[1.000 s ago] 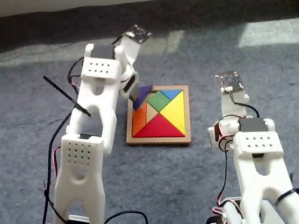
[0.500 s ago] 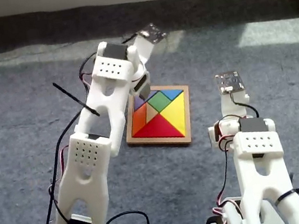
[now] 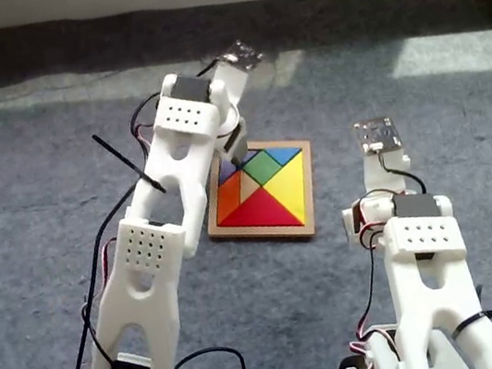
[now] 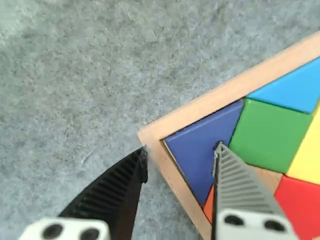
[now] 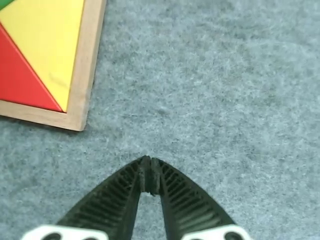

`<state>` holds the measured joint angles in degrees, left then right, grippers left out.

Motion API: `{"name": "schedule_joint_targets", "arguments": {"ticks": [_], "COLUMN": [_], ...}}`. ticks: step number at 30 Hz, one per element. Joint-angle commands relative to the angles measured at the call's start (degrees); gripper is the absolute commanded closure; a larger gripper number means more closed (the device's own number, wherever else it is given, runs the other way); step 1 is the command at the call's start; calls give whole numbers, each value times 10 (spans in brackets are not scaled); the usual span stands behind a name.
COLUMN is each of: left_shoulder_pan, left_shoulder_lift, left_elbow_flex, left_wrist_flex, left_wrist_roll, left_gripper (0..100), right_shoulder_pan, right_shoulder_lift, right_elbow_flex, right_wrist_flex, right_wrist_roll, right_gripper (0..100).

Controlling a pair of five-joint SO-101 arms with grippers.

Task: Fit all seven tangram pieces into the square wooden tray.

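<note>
From above, the square wooden tray (image 3: 263, 231) lies on the grey carpet (image 3: 39, 180) between the two arms, its coloured pieces lying flat inside the frame. The left arm (image 3: 175, 177) leans over the tray's far corner on its own side, while the right arm (image 3: 420, 250) stands apart from the tray on the other side. In the left wrist view the left claw (image 4: 180, 150) is partly open and grips nothing. It straddles the tray's corner: the black finger (image 4: 125, 185) sits just outside the wooden rim over the carpet, and the pale finger (image 4: 235, 185) has its tip over the blue triangle (image 4: 200, 140) seated in that corner, beside the green square (image 4: 267, 132) — whether the tip actually touches the piece cannot be told. In the right wrist view the right claw (image 5: 149, 175) is pressed together, tips meeting, empty, above bare carpet near another tray corner, where a yellow triangle (image 5: 45, 35) and a red triangle (image 5: 15, 75) lie against the rim.
</note>
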<state>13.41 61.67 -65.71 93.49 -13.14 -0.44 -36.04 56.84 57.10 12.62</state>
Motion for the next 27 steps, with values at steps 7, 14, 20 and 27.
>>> {"name": "schedule_joint_targets", "arguments": {"ticks": [7, 14, 20, 27], "left_shoulder_pan": [-12, -8, -8, -7], "left_shoulder_lift": [-12, -67, -211, -459], "left_elbow_flex": [-107, -91, 5, 220], "left_wrist_flex": [79, 81, 80, 78], "left_wrist_roll": [50, 98, 127, 138], "left_gripper": [995, 995, 995, 995], "right_shoulder_pan": [6, 6, 3, 7], "right_shoulder_lift": [-17, -17, -17, -18], "right_elbow_flex": [-2, -4, -3, 0], "right_wrist_flex": [-10, -10, -10, -26], "right_wrist_roll": [8, 8, 8, 5], "right_gripper": [995, 995, 995, 995]}}
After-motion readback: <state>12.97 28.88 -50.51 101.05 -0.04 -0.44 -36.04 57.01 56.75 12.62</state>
